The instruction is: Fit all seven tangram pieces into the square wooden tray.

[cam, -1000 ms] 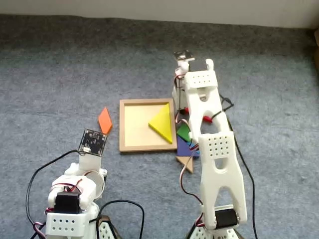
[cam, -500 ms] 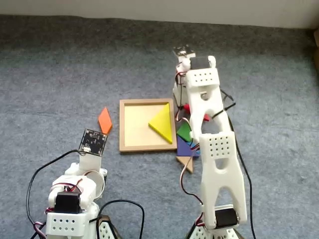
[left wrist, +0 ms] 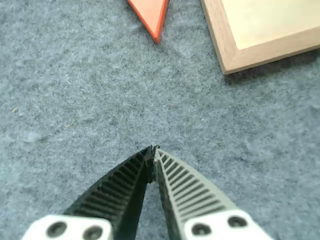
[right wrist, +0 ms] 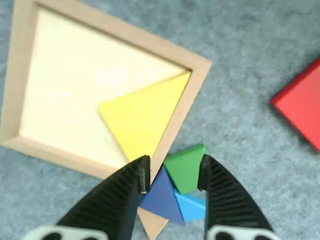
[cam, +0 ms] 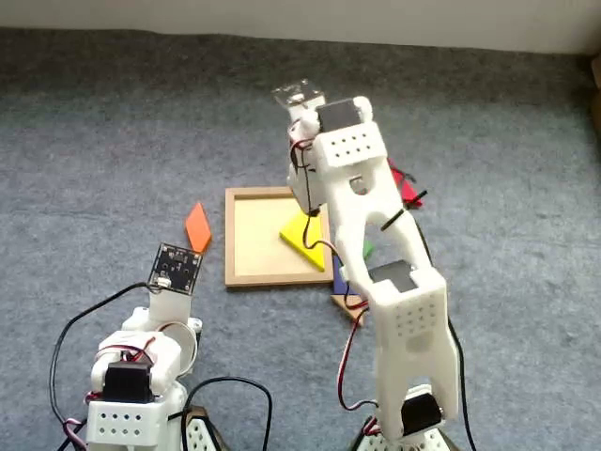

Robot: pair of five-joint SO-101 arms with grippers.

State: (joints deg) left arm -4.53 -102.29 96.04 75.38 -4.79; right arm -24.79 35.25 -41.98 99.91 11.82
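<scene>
- Left pincer is narrowed right down, its ribbed fingertips meeting on nothing. It hangs over grey carpet, near and left of the tray.
- Orange piece lies flat on the carpet just left of the square wooden tray, not touching it. The left wrist view catches its pointed tip and one tray corner.
- Yellow triangle sits inside the tray, long edge along the right rim, apex pointing left.
- Right pincer stands part open, gripping nothing, above the pieces just right of the tray's near right corner. The white arm covers it in the high view.
- Green piece, dark blue piece and light blue piece touch in a cluster, with a wood-coloured piece nearer. The high view gives slivers past the arm.
- Red piece lies on the carpet, right of the tray and farther off.
</scene>
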